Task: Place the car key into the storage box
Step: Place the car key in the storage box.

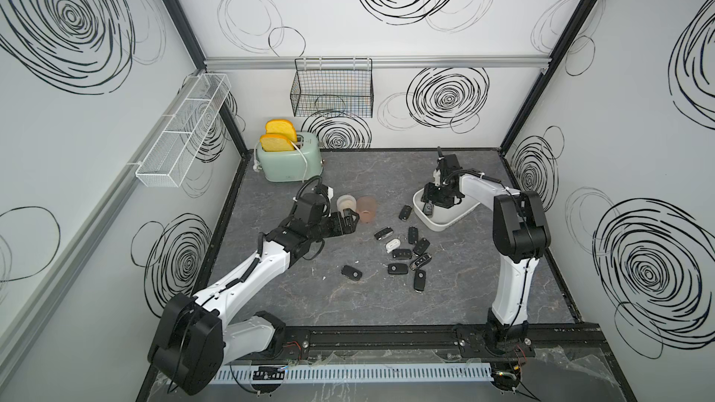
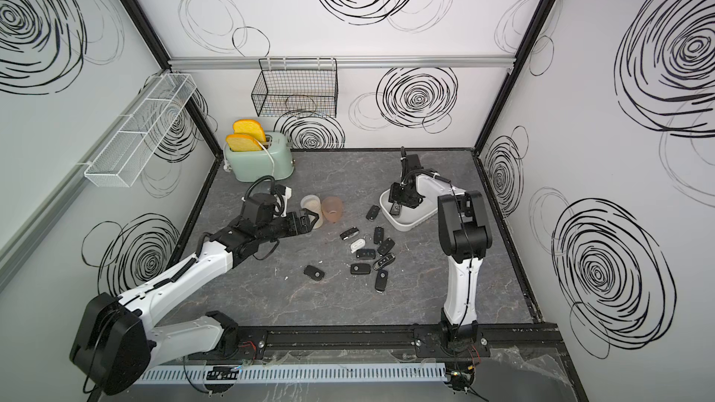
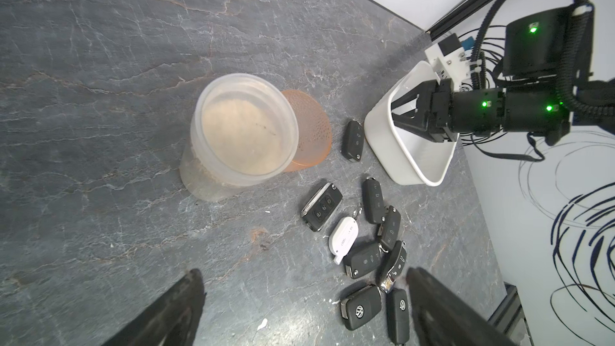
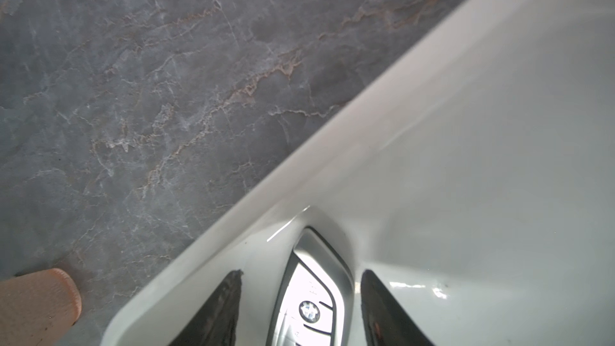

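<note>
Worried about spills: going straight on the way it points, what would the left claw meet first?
Probably the orange cup, which is just ahead of the left claw; the clear cup is close beside that line. Depth is unclear, so it might pass above.

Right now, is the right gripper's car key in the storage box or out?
In: the car key lies inside the storage box walls, between parted fingers of the right gripper.
</note>
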{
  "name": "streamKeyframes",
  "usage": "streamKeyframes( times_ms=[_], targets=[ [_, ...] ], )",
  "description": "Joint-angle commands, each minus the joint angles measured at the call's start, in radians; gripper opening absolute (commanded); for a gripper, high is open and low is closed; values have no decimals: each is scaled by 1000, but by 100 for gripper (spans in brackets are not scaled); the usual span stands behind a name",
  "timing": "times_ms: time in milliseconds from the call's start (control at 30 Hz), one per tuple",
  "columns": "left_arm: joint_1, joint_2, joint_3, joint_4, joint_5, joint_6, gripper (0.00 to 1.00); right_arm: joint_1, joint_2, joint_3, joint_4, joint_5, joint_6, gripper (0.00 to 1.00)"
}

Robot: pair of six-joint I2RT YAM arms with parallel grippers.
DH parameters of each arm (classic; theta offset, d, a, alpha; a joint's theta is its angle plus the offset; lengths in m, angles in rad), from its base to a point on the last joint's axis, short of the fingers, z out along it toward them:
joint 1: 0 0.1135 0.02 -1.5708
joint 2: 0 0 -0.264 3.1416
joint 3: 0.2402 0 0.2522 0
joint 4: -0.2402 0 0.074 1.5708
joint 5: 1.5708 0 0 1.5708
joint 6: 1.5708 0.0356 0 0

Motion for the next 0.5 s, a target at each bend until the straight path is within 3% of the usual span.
streamKeyframes(
  times_ms=[0,233,467],
  targets=[
    [6,-21,-6,0,8,25,98,11,-88,27,-28,14,1,61],
    [7,-19,-9,-7,16,36,98,74,-214,-11,-47,26,2,61],
    [20,-24,-33,10,22,15,98,215,-306,-56,-48,30,41,63]
  ],
)
